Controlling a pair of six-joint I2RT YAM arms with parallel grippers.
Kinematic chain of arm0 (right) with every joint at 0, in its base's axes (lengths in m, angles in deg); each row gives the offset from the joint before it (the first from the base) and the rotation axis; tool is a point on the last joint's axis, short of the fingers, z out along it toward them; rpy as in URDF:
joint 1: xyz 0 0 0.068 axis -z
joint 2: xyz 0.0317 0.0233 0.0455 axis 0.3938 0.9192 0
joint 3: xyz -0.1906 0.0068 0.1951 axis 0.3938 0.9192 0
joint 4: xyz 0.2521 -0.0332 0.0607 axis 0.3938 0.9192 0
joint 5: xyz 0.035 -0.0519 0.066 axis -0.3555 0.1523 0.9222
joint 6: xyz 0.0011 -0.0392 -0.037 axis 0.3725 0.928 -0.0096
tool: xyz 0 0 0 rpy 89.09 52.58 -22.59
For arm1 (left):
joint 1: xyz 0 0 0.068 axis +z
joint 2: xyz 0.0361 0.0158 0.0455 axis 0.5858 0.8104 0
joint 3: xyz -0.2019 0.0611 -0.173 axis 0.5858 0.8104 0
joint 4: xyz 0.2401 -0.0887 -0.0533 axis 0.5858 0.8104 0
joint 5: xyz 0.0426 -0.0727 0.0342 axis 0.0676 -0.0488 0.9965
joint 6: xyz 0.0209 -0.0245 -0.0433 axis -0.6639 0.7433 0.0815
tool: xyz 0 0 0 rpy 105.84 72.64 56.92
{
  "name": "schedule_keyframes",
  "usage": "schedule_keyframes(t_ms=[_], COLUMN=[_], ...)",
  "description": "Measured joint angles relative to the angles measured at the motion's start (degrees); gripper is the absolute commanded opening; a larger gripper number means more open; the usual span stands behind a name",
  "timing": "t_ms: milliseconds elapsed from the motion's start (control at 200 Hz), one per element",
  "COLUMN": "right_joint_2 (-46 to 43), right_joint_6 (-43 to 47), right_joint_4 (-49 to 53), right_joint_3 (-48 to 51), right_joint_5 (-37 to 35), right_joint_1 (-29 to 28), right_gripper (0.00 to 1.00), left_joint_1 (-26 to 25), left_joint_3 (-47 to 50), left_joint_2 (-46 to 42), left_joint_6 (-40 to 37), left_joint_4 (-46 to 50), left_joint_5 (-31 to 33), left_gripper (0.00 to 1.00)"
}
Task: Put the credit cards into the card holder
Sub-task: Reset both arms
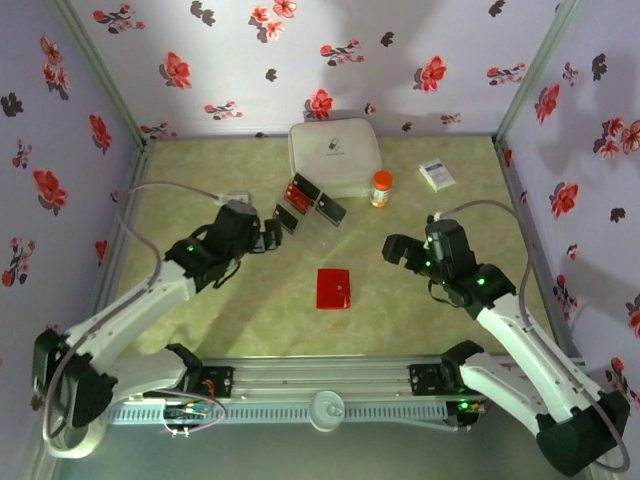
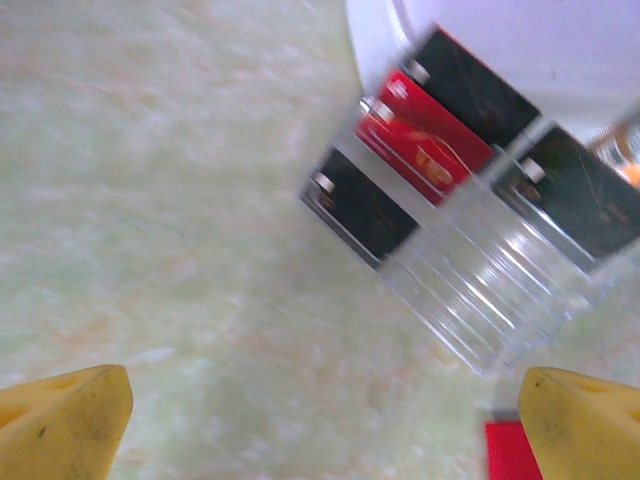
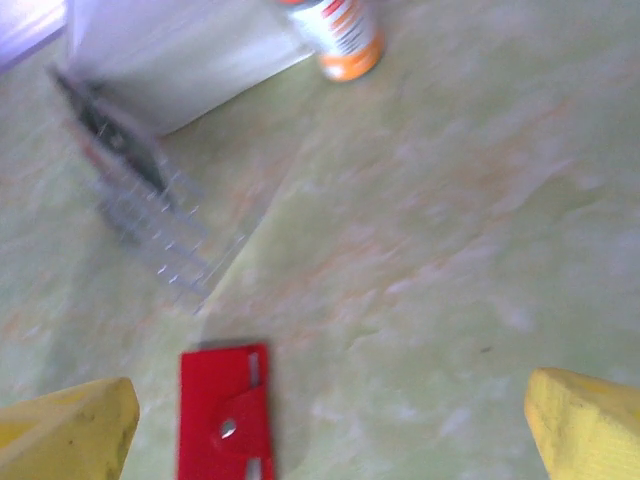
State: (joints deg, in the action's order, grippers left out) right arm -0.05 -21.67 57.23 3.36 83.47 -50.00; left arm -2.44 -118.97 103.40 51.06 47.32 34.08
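Card holder [image 1: 334,289]: one; red credit card [image 2: 425,135]: one; black cards [image 2: 362,205]: three.

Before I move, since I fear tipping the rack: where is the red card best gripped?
Probably its free upper edge, pinched across its two faces, coming down from above: the red card stands tilted in the clear slotted rack, its lower edge in a slot, with black cards close on both sides.

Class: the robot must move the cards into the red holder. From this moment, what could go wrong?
1. The red card stands in a clear rack between black cards; the open left gripper could pinch a black one or tip the rack.
2. The card holder lies flat and looks snapped shut, so a card may not slide in.
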Motion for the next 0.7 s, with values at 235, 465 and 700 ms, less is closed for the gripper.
schedule_keyframes(t_ms=[235,465,700], right_joint_2=[1.97,2.05,8.09], right_joint_6=[4.66,10.08,13.92], right_joint_4=[0.66,-9.18,-18.03], right_joint_3=[-0.94,1.51,3.37], right_joint_5=[-17.66,-25.68,-31.26], right_joint_1=[3.43,8.48,13.18], right_gripper=[0.99,0.99,0.99], left_joint_1=[6.54,15.17,25.35], left_joint_3=[11.96,19.5,24.41], left_joint_2=[-12.52,-18.99,-15.96], left_joint_6=[-6.01,-13.66,-20.5], left_joint_4=[-5.01,-16.35,-27.87], left_joint_5=[5.86,9.73,10.62], left_gripper=[1.0,1.0,1.0])
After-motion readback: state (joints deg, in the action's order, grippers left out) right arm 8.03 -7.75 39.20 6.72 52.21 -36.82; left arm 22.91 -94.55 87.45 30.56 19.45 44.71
